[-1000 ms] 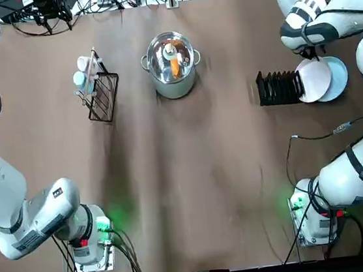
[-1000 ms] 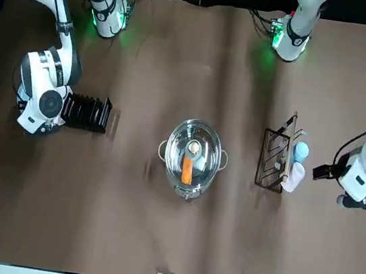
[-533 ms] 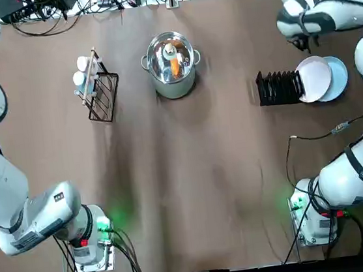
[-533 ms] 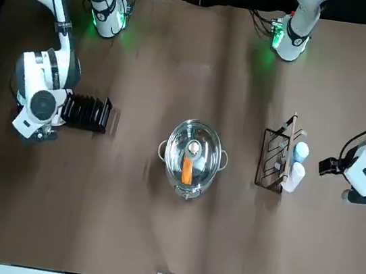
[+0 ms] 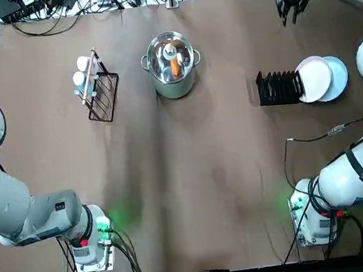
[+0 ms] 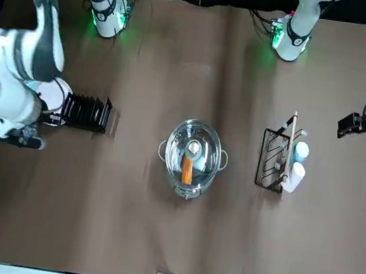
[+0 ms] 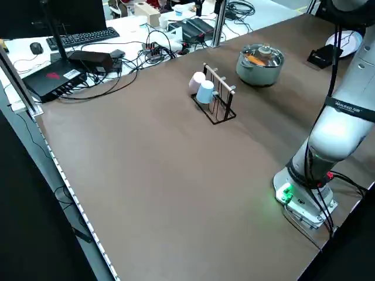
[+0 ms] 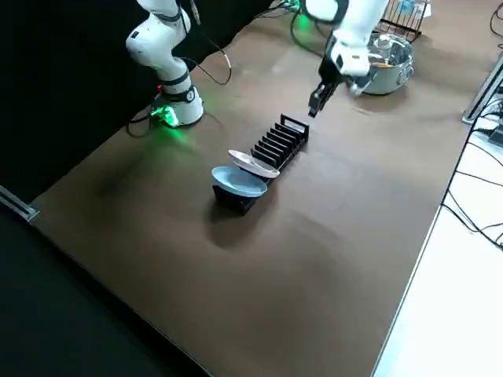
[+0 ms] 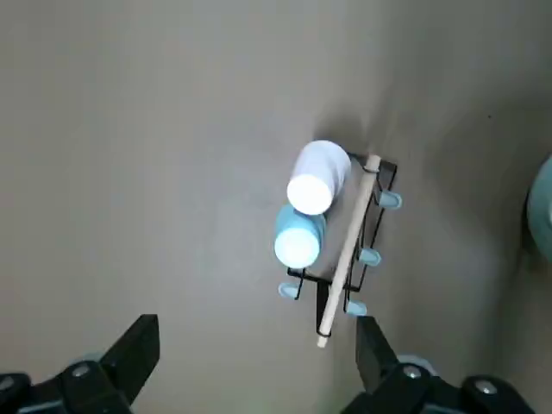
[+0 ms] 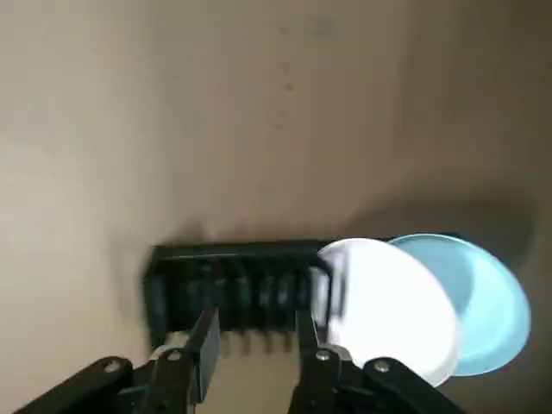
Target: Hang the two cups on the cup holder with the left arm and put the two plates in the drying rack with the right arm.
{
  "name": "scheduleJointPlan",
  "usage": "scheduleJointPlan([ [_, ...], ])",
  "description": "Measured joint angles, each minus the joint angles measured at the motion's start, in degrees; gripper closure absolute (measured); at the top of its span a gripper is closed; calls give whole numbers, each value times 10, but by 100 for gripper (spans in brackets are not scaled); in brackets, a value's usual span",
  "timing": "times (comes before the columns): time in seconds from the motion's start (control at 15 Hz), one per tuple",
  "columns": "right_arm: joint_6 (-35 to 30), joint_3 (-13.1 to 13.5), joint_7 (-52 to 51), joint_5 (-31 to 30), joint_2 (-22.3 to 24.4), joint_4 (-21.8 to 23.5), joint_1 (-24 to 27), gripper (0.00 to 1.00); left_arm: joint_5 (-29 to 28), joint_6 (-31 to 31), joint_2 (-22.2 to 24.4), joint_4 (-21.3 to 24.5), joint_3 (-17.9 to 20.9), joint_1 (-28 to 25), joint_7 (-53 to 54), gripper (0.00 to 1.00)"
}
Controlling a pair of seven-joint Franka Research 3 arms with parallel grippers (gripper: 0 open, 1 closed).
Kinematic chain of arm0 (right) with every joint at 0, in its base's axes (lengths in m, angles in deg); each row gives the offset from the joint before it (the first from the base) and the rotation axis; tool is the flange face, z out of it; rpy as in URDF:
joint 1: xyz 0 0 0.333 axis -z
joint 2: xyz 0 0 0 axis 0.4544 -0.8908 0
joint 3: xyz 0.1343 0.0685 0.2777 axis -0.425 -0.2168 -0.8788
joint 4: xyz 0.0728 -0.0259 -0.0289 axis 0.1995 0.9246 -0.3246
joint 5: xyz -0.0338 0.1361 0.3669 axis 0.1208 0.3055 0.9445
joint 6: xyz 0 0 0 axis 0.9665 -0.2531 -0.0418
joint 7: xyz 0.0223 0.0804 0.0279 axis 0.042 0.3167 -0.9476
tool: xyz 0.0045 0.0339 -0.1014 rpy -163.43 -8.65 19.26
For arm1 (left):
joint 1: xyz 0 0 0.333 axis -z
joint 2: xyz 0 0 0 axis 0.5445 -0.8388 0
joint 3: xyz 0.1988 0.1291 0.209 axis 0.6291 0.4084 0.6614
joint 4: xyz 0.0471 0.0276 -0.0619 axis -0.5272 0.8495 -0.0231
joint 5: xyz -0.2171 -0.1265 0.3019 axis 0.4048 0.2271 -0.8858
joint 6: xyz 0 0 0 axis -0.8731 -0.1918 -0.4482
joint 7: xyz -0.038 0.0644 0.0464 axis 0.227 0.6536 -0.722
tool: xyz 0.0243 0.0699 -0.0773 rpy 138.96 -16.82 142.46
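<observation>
Both cups (image 9: 307, 207) are seen hung on the cup holder (image 5: 100, 86) and both plates (image 5: 322, 78) leaned at the drying rack's (image 5: 279, 87) outer end, with the empty, parted fingers of the left gripper (image 9: 250, 354) and right gripper (image 10: 254, 345) held above them.

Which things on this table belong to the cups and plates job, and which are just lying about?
Part of the job:
white cup and light blue cup, on the cup holder
white plate and light blue plate, at the drying rack

Just lying about:
steel pot holding an orange item
cables and electronics past the table edge
</observation>
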Motion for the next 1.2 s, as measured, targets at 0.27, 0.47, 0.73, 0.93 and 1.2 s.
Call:
scheduleJointPlan([
  [0.27,-16,-1,0,46,48,-38,-1,51,0,3,-3,10,-2,3,13,0],
  [0.47,-78,-3,0,55,62,-82,-3,51,1,3,-4,11,-2,3,14,0],
  [0.73,-91,-3,-57,73,81,-101,-5,49,1,3,-4,10,-1,2,14,0],
  [0.93,-108,0,-91,73,112,-95,-4,17,1,-1,-4,9,-1,1,13,0],
  [1.2,-108,3,-97,69,131,-84,-4,0,2,-4,-4,4,-1,1,14,0],
])
